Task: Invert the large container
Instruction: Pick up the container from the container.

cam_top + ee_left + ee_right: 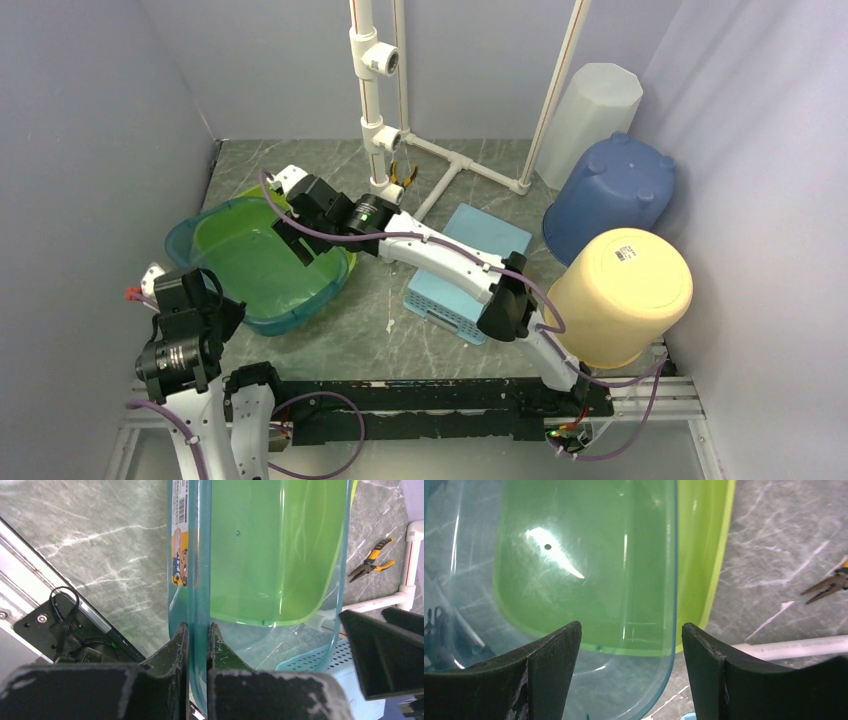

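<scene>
Near the left edge of the worktop (375, 335) sits the large container (178, 250), a clear teal tub with a green tub (265, 265) beneath it, and the left gripper (198, 630) is clamped on its near wall. The right gripper (630, 627) stands at the far wall with fingers apart, the teal rim between them but untouched. It should probably close firmly there first, so that both arms can lift and roll together; the loose green tub may stay on the worktop.
</scene>
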Available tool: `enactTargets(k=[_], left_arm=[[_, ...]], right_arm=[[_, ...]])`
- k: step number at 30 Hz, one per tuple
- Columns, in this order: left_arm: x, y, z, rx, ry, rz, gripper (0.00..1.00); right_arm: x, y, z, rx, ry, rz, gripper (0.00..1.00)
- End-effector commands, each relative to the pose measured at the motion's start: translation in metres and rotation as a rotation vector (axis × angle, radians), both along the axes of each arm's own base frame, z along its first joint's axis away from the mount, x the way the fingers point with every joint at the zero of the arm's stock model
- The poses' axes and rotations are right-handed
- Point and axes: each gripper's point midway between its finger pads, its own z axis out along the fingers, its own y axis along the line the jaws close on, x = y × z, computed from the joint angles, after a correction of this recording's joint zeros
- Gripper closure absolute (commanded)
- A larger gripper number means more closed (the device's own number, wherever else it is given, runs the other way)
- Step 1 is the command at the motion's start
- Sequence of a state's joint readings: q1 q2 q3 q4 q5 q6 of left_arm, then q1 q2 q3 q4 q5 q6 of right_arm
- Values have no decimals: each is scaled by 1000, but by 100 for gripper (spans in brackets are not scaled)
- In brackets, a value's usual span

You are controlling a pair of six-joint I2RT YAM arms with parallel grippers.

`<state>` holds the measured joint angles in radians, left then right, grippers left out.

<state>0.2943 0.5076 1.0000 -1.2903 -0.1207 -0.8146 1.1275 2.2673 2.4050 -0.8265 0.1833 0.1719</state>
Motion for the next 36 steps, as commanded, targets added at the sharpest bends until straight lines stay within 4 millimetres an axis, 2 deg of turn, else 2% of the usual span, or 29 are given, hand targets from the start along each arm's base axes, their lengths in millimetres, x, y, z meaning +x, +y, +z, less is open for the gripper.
enactTargets(k=[1,4,6,7,8,12,16,19,21,24,28,32,36], left_arm=[[23,13,44,131,-105,-64,97],[31,34,60,277,-62,-103,97],[32,53,74,374,-31,-64,97],[35,59,84,414,-38,-61,97],[46,67,107,486,-79,-72,97],[67,64,126,538,-118,-175,97],[82,56,127,555,-124,-287,97],[86,41,125,513,-157,-359,97],[88,30,121,459,-171,-391,97],[86,25,111,392,-147,-388,97],[86,12,104,311,-140,-416,97],[86,3,99,262,-131,-454,97],[85,-6,99,220,-136,-484,97]], right_arm=[[-34,3,41,111,36,127,23],[-63,0,57,153,55,226,23],[-74,-7,56,137,36,238,23],[-78,-13,60,132,19,227,23],[-89,-22,56,108,-8,208,25],[-115,-32,66,195,-9,262,24],[-131,-31,81,291,21,321,22],[-139,-21,78,318,40,373,20],[-139,-12,74,327,36,396,19],[-134,7,71,363,26,398,17],[-146,35,73,499,-11,521,17],[-157,50,79,569,-55,612,17],[-160,61,58,565,-50,658,24]])
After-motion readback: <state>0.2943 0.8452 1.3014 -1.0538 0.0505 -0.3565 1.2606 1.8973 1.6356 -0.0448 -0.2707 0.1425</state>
